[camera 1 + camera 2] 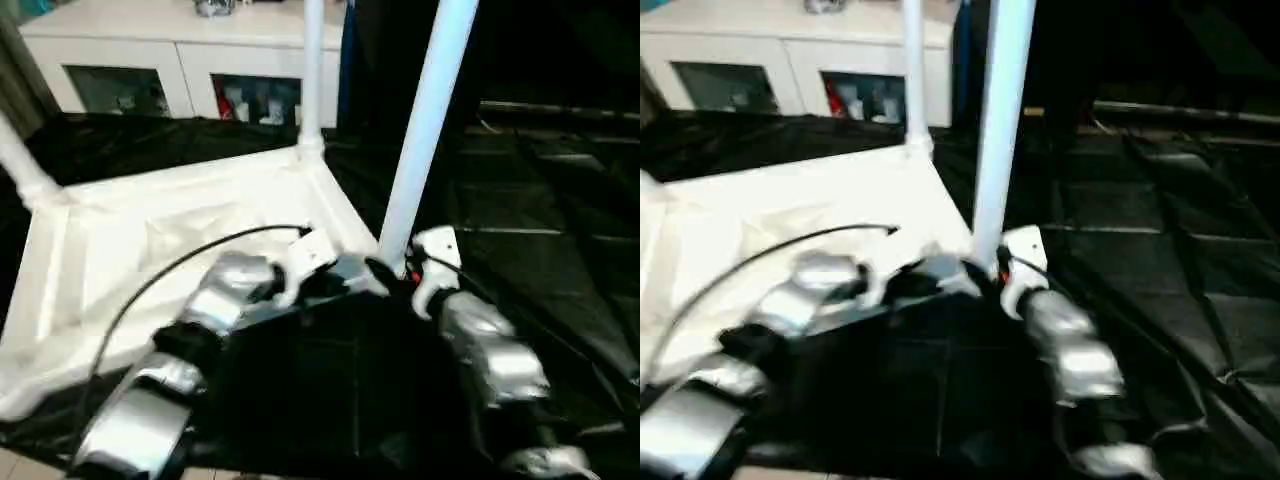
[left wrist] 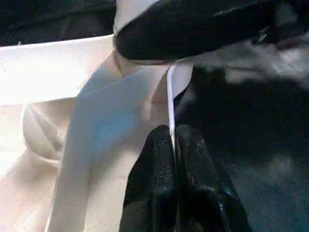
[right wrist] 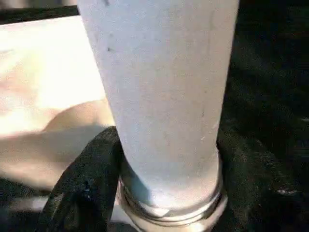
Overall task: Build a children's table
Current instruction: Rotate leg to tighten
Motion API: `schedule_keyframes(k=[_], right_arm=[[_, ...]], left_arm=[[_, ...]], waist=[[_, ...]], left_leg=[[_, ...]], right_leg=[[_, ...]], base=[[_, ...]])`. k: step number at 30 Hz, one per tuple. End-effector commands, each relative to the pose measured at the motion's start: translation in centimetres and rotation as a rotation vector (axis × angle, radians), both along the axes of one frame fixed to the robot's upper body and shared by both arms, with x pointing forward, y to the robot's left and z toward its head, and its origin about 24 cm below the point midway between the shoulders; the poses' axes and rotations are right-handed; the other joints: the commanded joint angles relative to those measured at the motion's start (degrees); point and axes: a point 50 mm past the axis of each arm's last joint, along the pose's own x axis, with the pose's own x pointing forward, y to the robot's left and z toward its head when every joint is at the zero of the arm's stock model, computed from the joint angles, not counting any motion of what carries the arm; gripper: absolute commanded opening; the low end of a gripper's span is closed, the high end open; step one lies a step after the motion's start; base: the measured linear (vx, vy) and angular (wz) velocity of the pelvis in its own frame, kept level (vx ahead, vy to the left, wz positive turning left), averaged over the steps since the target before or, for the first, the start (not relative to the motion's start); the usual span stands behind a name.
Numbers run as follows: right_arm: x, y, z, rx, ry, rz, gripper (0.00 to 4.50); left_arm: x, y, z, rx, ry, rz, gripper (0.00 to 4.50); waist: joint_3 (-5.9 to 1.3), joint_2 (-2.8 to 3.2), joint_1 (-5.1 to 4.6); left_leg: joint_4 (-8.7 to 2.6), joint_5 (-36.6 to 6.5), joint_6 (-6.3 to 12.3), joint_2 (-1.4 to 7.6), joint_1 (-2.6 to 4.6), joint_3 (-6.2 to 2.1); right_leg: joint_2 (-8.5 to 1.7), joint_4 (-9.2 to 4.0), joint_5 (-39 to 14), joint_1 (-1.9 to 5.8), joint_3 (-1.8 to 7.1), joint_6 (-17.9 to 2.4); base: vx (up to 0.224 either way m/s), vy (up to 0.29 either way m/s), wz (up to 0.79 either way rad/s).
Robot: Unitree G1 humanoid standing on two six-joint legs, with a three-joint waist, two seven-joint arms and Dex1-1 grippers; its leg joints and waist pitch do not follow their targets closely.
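Silver forearms converge on the upturned table top's [image 1: 150,230] near corner. Right gripper [image 3: 164,193] apparently clasps the upright leg [image 1: 425,130] at its socket; left gripper [image 2: 175,145], pressed shut, pinches the rim alongside.

- Looks like a room set up for robot trials, with home-style furniture at the back.
- Large work table [image 1: 560,250] covered with glossy black sheeting, wrinkled and marked with fold lines, taking up most of the room in front.
- Behind this table, at its far left, a low white cabinet [image 1: 180,55] with glass doors; small red and white items [image 1: 245,102] visible on the shelf behind the glass, too blurred to tell what they are.
- On top of that cabinet, something shiny [image 1: 215,8], not clear.
- Right of the cabinet, behind the table, a dark background with a narrow blue strip [image 1: 347,60].
- Below the table's near edge, a strip of pale floor [image 1: 30,468].
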Motion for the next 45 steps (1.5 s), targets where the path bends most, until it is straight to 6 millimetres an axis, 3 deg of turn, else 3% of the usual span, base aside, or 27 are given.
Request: schedule_keyframes(k=[1,6,7,8,13,14,16,22,27,32,34,41,45], right_arm=[[-0.5,2.3,-1.4,-0.044,0.057,0.035,2.65],[-0.3,2.5,-0.9,-0.033,0.022,0.066,2.65],[-0.3,2.5,-0.7,-0.017,0.008,0.083,3.2],[-0.2,2.3,-0.4,-0.007,-0.014,0.096,3.34],[-0.3,1.3,0.4,0.057,-0.034,0.201,3.76],[-0.4,0.8,0.5,0.063,-0.016,0.257,3.79],[-0.7,0.1,0.7,0.044,0.005,0.352,4.01],[-2.2,-2.4,1.7,-0.031,0.022,0.627,4.01],[-2.6,-3.4,1.9,-0.052,0.04,0.706,4.01],[-2.5,-3.3,2.1,-0.04,0.025,0.713,4.01],[-2.6,-3.0,2.2,-0.031,0.018,0.733,3.68],[-2.8,-2.6,2.2,-0.021,0.008,0.77,3.48],[-2.8,-2.4,1.8,-0.023,0.013,0.774,3.08]], left_arm=[[-0.5,-2.4,-0.6,-0.007,0.01,0.005,0.0],[-0.4,-2.2,-0.5,-0.002,-0.003,-0.003,0.0],[-0.4,-1.9,-0.5,-0.003,-0.004,-0.013,0.0],[-0.5,-1.7,-0.5,-0.007,-0.001,-0.026,0.0],[-0.6,0.1,-0.7,-0.014,0.014,-0.07,0.0],[-0.8,0.9,-0.7,-0.027,0.028,-0.095,0.0],[-1.1,2.0,-0.7,-0.041,0.048,-0.129,0.0],[-1.7,5.4,-0.2,-0.061,0.098,-0.212,0.0],[-1.8,6.9,0.1,-0.067,0.118,-0.223,0.0],[-1.7,7.3,0.3,-0.071,0.112,-0.215,0.0],[-1.8,7.2,0.3,-0.078,0.114,-0.22,0.0],[-2.0,7.0,0.1,-0.078,0.122,-0.233,0.0],[-2.0,6.9,0.1,-0.075,0.128,-0.242,0.0]], waist=[[-2.42,-0.41,-0.12],[-2.64,-0.42,0.14],[-2.66,-0.41,0.16],[-2.67,-0.5,0.2],[-2.71,-0.47,0.07],[-2.68,-0.72,0.05],[-2.74,-0.6,0.0],[-2.99,-0.48,0.27],[-3.11,-0.69,0.4],[-3.04,-0.61,0.36],[-3.08,-0.72,0.37],[-3.41,-0.7,0.5],[-3.42,-0.68,0.59]], left_leg=[[-4.78,-13.0,-1.37,4.24,1.53,-2.25],[-4.56,-9.6,1.15,4.12,0.77,-2.28],[-4.56,-9.8,1.43,4.15,0.76,-2.31],[-4.55,-9.8,1.56,4.16,0.75,-2.3],[-4.46,-8.9,2.74,4.23,0.48,-2.32],[-4.46,-8.8,3.12,4.15,0.48,-2.32],[-4.29,-7.4,4.24,4.23,0.21,-2.33],[-3.94,-5.5,5.18,4.5,0.21,-2.12],[-3.66,-5.2,5.62,4.46,0.17,-1.86],[-3.72,-5.6,5.15,4.47,0.22,-1.89],[-3.67,-5.3,5.2,4.44,0.2,-1.88],[-3.3,-2.8,6.34,4.39,0.06,-1.82],[-3.11,-2.7,6.94,4.37,-0.05,-1.78]], right_leg=[[-5.81,-5.14,-11.1,0.61,3.24,-11.9],[-5.9,-4.65,-5.7,1.27,3.17,-11.7],[-6.0,-4.74,-6.1,1.28,3.14,-11.7],[-6.03,-4.77,-6.4,1.3,3.13,-11.7],[-6.0,-4.54,-5.0,1.51,3.05,-12.2],[-5.88,-4.58,-4.9,1.61,2.97,-12.2],[-5.96,-4.37,-3.5,1.83,2.94,-12.7],[-5.69,-3.53,1.9,1.91,2.69,-14.1],[-5.74,-3.29,2.6,1.66,2.6,-15.5],[-5.71,-3.4,1.0,1.52,2.6,-15.5],[-5.72,-3.34,1.1,1.56,2.58,-15.5],[-5.64,-2.8,5.0,1.56,2.53,-15.7],[-5.6,-2.64,5.9,1.43,2.44,-16.0]], base=[[0.0,0.0,0.0],[0.0,0.0,0.0],[0.0,0.0,0.0],[0.0,0.0,0.0],[0.0,0.0,0.0],[0.0,0.0,0.0],[0.0,0.0,0.0],[0.0,0.0,0.0],[0.0,0.0,0.0],[0.0,0.0,0.0],[0.0,0.0,0.0],[0.0,0.0,0.0],[0.0,0.0,0.0]])
